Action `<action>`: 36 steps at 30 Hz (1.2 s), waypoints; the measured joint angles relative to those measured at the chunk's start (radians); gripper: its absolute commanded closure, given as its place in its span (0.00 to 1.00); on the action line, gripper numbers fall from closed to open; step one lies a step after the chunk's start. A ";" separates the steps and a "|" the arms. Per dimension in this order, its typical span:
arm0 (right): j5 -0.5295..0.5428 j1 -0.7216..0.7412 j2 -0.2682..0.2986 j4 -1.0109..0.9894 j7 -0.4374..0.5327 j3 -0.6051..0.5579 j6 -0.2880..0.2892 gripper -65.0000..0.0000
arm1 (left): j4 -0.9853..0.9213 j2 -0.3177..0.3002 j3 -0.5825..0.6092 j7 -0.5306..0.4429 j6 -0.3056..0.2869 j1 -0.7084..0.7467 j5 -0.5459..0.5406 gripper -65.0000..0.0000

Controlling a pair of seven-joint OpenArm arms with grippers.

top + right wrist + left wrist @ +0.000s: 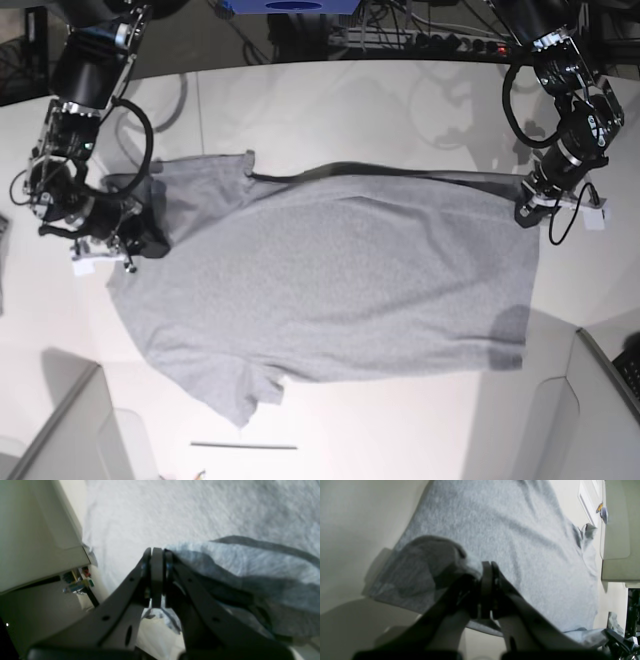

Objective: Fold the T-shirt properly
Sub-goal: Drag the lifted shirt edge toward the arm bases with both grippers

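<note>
Base view shows the T-shirt (340, 280) spread plain side up across the middle of the white tabletop (400, 110). One sleeve points toward the near edge (its tip lies just left of centre), and the hem runs along the right side. Farther back, the shirt's rear edge is lifted between the two arms, casting a dark shadow line.

At the shirt's left end the right gripper (130, 245) is clamped on cloth near the other sleeve. In the right wrist view its jaws are pressed together with a grey fold bunched beside them.

At the far right corner of the hem, the left gripper (527, 212) pinches the cloth, jaws likewise closed on fabric in its own wrist view.
</note>
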 measured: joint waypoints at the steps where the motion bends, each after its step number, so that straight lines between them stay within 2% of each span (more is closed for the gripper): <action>1: -0.005 0.005 0.000 -0.001 -0.001 0.001 0.000 1.00 | -0.002 0.000 0.000 0.000 0.000 -0.003 0.000 1.00; 6: -0.158 0.082 -0.006 -0.058 -0.003 0.001 0.004 1.00 | -0.023 0.000 0.006 0.000 0.000 -0.059 0.039 1.00; 11: -0.186 0.089 -0.006 -0.088 -0.001 0.001 0.056 1.00 | -0.051 0.002 0.006 0.001 0.000 -0.067 0.072 1.00; 18: -0.267 0.137 -0.007 -0.145 -0.003 -0.012 0.065 1.00 | -0.123 0.000 0.006 -0.005 0.000 -0.121 0.072 1.00; 22: -0.267 0.136 -0.006 -0.148 0.015 -0.087 0.065 1.00 | -0.166 -0.014 0.016 0.000 0.000 -0.122 0.075 1.00; 25: -0.266 0.149 -0.005 -0.161 0.052 -0.119 0.066 1.00 | -0.194 -0.040 0.076 -0.002 0.007 -0.157 0.078 1.00; 28: -0.265 0.175 -0.002 -0.218 0.062 -0.130 0.069 1.00 | -0.229 -0.037 0.093 -0.010 -0.001 -0.196 0.069 1.00; 36: -0.268 0.167 0.000 -0.234 0.075 -0.127 0.069 1.00 | -0.282 -0.079 0.096 -0.008 0.003 -0.193 0.075 1.00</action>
